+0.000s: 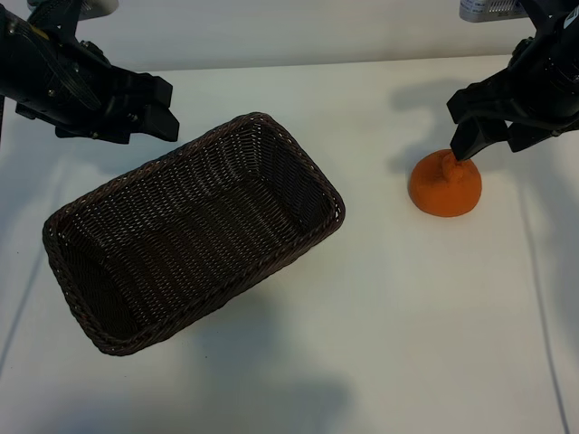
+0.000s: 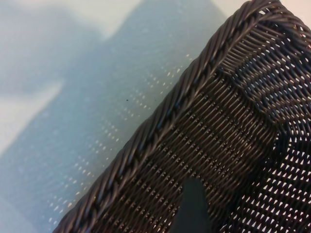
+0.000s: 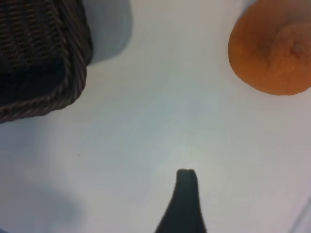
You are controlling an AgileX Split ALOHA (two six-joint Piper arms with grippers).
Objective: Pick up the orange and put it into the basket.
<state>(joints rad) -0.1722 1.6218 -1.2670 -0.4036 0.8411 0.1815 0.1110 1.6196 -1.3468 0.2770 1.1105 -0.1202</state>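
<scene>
The orange [image 1: 444, 186] sits on the white table at the right, stem bump up; it also appears in the right wrist view as the orange [image 3: 274, 53]. My right gripper [image 1: 493, 137] hangs open just above and behind it, its near finger overlapping the stem bump, and holds nothing. One dark finger [image 3: 186, 196] shows over bare table, apart from the fruit. The dark brown wicker basket [image 1: 298, 149] lies slantwise left of centre, and it is empty. My left gripper [image 1: 166, 110] hovers open over the basket's far left rim [image 2: 160, 131], one finger [image 2: 192, 208] showing above the weave.
White table [image 1: 389, 316] stretches between the basket and the orange and along the front. A corner of the basket [image 3: 73, 73] shows in the right wrist view. The arms cast shadows on the table at the back and front.
</scene>
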